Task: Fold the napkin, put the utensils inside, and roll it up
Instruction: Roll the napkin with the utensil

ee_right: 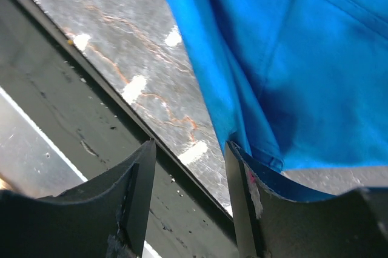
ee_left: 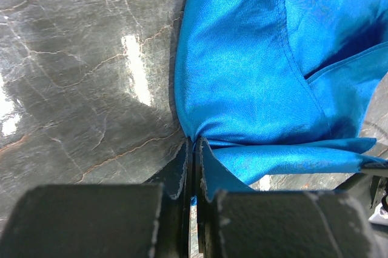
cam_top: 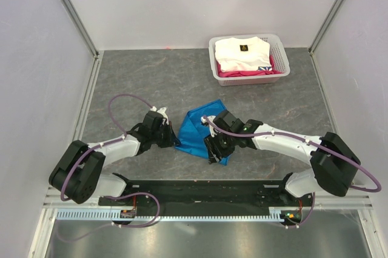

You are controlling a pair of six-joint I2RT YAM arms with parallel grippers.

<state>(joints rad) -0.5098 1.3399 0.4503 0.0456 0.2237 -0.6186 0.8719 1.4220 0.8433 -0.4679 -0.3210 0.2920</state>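
Observation:
The bright blue napkin (cam_top: 195,131) lies bunched on the grey marble table (cam_top: 151,82), between my two grippers. My left gripper (cam_top: 176,143) is shut on the napkin's left corner. In the left wrist view the cloth (ee_left: 242,64) fans out from the pinched jaws of the left gripper (ee_left: 193,143). My right gripper (cam_top: 213,149) sits at the napkin's near right edge and is open. In the right wrist view the napkin's hem (ee_right: 291,58) drapes against the outer side of the right finger (ee_right: 242,185), and nothing lies between the jaws of the right gripper (ee_right: 189,144). The utensils are out of view.
A white basket (cam_top: 251,79) with folded white and pink clothes stands at the back right. The black base rail (cam_top: 206,188) runs along the near table edge. Grey walls enclose the table on three sides.

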